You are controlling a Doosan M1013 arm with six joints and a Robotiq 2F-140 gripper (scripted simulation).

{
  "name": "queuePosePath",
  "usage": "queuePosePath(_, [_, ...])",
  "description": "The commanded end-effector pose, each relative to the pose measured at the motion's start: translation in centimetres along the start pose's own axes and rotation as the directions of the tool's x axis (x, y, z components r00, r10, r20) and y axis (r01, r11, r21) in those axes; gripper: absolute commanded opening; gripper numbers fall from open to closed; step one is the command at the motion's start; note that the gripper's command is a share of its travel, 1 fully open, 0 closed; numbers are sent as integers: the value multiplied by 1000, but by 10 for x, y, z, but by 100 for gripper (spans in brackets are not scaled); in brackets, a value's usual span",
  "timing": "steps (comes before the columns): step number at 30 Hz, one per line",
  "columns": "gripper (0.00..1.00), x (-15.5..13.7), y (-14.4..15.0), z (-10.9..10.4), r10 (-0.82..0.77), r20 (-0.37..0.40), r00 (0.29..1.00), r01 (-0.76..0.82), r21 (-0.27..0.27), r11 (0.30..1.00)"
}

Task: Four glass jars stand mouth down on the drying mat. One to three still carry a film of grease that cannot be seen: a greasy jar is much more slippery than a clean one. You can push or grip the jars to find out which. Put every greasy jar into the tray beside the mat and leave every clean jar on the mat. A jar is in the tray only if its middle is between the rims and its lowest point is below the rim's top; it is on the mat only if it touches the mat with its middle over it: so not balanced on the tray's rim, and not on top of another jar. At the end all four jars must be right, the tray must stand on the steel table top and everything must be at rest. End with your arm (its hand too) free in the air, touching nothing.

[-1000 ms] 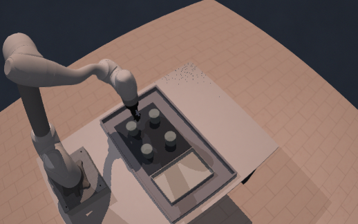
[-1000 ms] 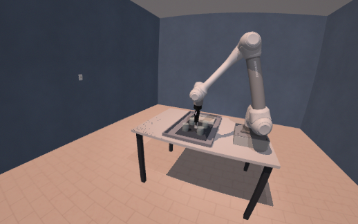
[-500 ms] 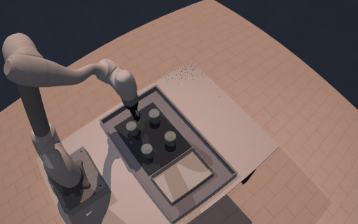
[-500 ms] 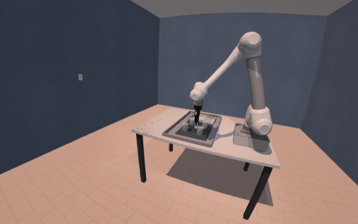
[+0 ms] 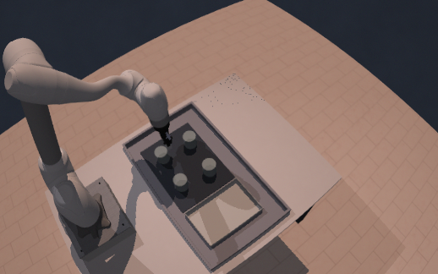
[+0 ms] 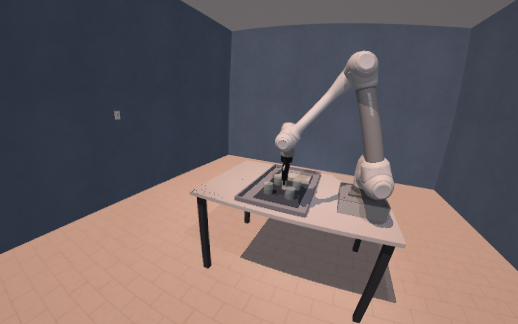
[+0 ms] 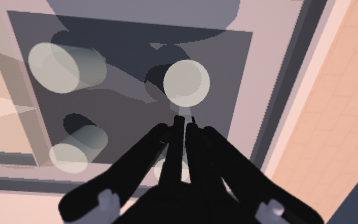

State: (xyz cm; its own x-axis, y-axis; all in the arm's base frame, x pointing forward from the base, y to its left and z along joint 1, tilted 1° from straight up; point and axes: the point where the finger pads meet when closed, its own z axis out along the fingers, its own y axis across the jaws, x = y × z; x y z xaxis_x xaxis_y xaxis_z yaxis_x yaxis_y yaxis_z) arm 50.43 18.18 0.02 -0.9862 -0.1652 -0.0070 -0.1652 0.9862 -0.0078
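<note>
Presently: tool shut and empty, low beside the nearest jar, sorting not begun.
One tool [image 5: 167, 139] [image 6: 284, 185] [image 7: 183, 111], fingers together; one mat [image 5: 190, 164] [image 6: 273, 198] [image 7: 117, 120], one tray [image 5: 237, 227] [image 6: 305, 178] [image 7: 19, 97] beside it, no jars inside. Four jars, all on the mat: nearest jar [image 5: 161, 151] [image 6: 291, 193] [image 7: 186, 83], outer jar [image 5: 189, 136] [image 6: 268, 188], and two tray-side jars, one [image 5: 180, 179] [image 6: 297, 184] [image 7: 54, 67] and another [image 5: 209, 164] [image 6: 278, 180] [image 7: 68, 157]. Fingertips perhaps touch the nearest jar; contact is hard to make out. Risk: a push too high could tip it; too fast, a greasy one might skid into a neighbour. Grease doesn't show, so a careless probe could mislead the sort.
</note>
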Motion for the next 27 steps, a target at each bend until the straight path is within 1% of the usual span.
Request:
queuePosePath(1, [0,1,0,0,0,-1,1000,0,0,1000])
queuePosePath(27, [0,4,0,-3,0,-1,1000,0,0,1000])
